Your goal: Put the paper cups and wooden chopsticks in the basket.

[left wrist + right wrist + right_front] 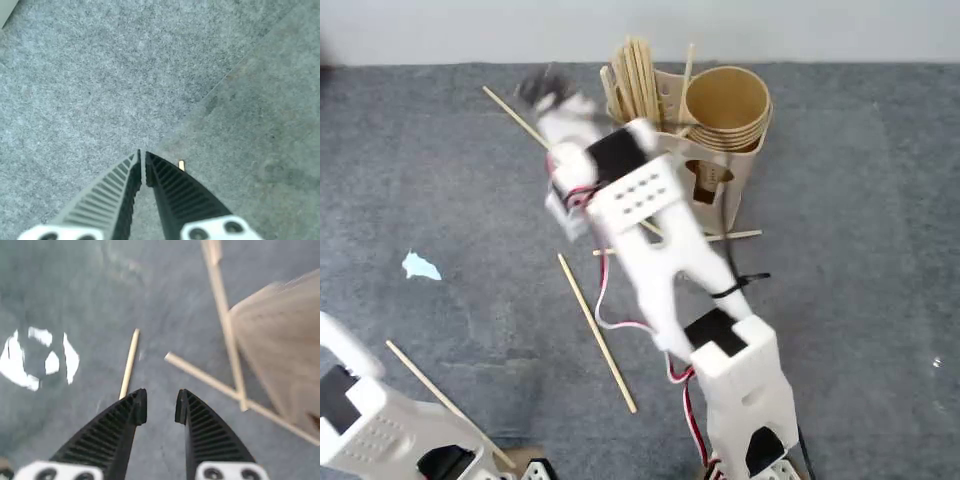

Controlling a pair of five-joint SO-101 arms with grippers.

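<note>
The right gripper (160, 407), jaws slightly spread and empty, hangs low over the mat. A chopstick (129, 362) lies just ahead, off 1 fingertip, its length running nearly straight away from the jaws. The basket (745, 185), holding nested cups (727, 105) and several sticks, stands near. The right arm is stretched far forward. The left gripper (143, 159), jaws pressed together, sits well back, the nearer of the 2.

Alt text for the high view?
The right arm stretches across a grey mat to a basket holding stacked paper cups and upright chopsticks. Several loose chopsticks lie on the mat; the left arm sits at the near corner.
</note>
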